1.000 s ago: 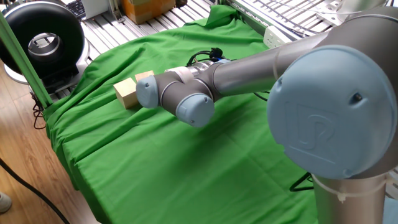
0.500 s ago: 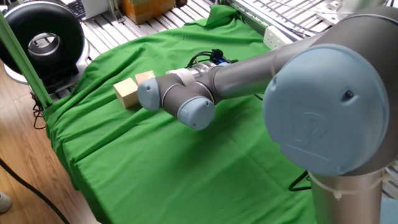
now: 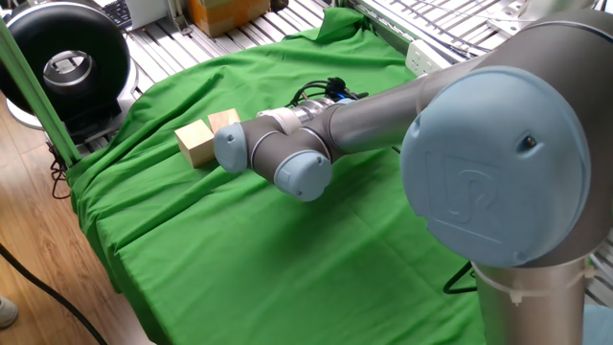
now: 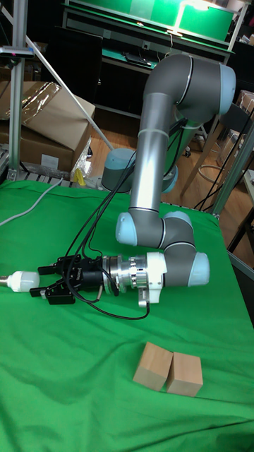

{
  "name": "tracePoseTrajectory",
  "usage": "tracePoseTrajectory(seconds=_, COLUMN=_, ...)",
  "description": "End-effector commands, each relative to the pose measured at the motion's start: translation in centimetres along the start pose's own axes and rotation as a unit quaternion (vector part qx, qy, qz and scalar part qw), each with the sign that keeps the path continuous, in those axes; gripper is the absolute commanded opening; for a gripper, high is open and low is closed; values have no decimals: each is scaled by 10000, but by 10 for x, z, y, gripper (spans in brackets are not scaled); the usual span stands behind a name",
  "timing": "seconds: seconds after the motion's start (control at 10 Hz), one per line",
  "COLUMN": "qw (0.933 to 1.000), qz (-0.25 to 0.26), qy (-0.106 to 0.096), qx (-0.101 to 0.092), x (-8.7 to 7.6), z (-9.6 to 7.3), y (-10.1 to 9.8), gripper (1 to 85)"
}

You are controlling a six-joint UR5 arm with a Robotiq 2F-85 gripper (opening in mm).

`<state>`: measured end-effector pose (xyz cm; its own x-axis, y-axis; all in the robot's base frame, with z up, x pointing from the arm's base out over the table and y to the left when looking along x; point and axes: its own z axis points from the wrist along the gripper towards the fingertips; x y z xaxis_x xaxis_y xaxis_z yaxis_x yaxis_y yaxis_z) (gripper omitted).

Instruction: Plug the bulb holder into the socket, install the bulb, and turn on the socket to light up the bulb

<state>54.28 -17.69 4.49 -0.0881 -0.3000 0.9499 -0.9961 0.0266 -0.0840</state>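
In the tall fixed view the bulb point(image 4: 21, 281) lies on its side on the green cloth, its silver screw base pointing away from the arm. My gripper point(image 4: 42, 282) is low over the cloth and points at the bulb's frosted dome. It is open, and its black fingertips point(image 4: 44, 270) stand just at the dome's end, one on each side. In the fixed view the arm point(image 3: 287, 153) hides both gripper and bulb. The socket point(image 3: 419, 56) shows only as a white strip end at the cloth's far edge. The bulb holder is out of view.
Two wooden blocks point(image 4: 169, 371) sit side by side near the cloth's edge, also seen beside the wrist joint as wooden blocks point(image 3: 206, 136). A white cable point(image 4: 28, 201) runs over the cloth. A black round device point(image 3: 67, 62) stands off the table.
The arm has shifted slightly: the big elbow joint has drifted left in the fixed view and the wrist joints have edged a little right. The blocks have not moved.
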Motion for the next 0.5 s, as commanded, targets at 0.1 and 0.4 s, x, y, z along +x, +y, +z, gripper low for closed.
tracePoseTrajectory(seconds=0.1, qw=9998, qz=113, qy=-101, qx=-146, x=-6, z=10, y=13, gripper=663)
tracePoseTrajectory(seconds=0.4, qw=9997, qz=159, qy=-159, qx=-106, x=-9, z=15, y=15, gripper=653)
